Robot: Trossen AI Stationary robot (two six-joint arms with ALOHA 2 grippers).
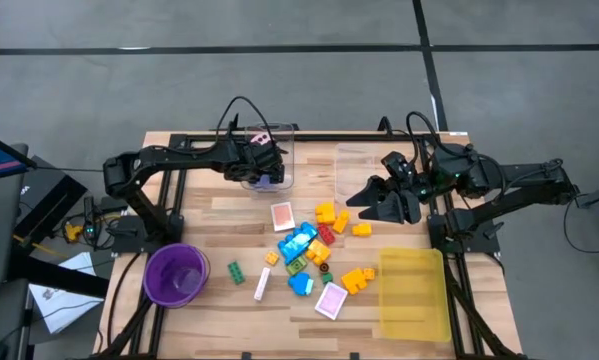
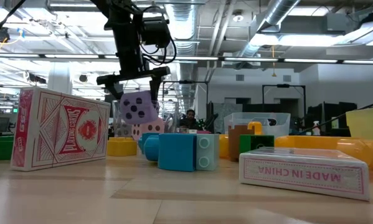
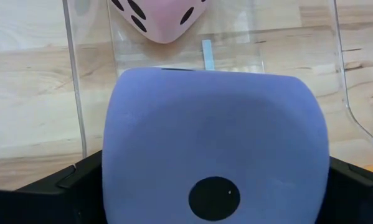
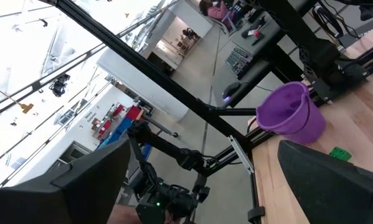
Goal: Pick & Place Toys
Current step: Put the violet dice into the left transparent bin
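Observation:
My left gripper [image 1: 262, 165] is at the table's far side over a clear box [image 1: 284, 130], shut on a purple dotted die [image 3: 214, 143]. The low view shows the die [image 2: 136, 107] hanging between the fingers. A pink die [image 3: 161, 15] lies in the box below it. The other toys [image 1: 309, 245], coloured blocks and flat pink-white cards, lie loose in the middle of the table. My right gripper [image 1: 379, 200] stands open and raised at the right, level, with nothing between its fingers. My left gripper pinches the purple die by two opposite sides [image 3: 114, 174] between its two fingers [image 3: 55, 193]. The fingers slant down from the table's left. The die is lifted clear and a little tilted, above the clear box and the pink die.
A purple cup [image 1: 177, 273] stands at the near left. A yellow tray [image 1: 414, 293] sits at the near right. Card boxes [image 2: 58, 127] and a blue block [image 2: 186, 151] stand close to the low camera. Black frame rails run along both sides of the table.

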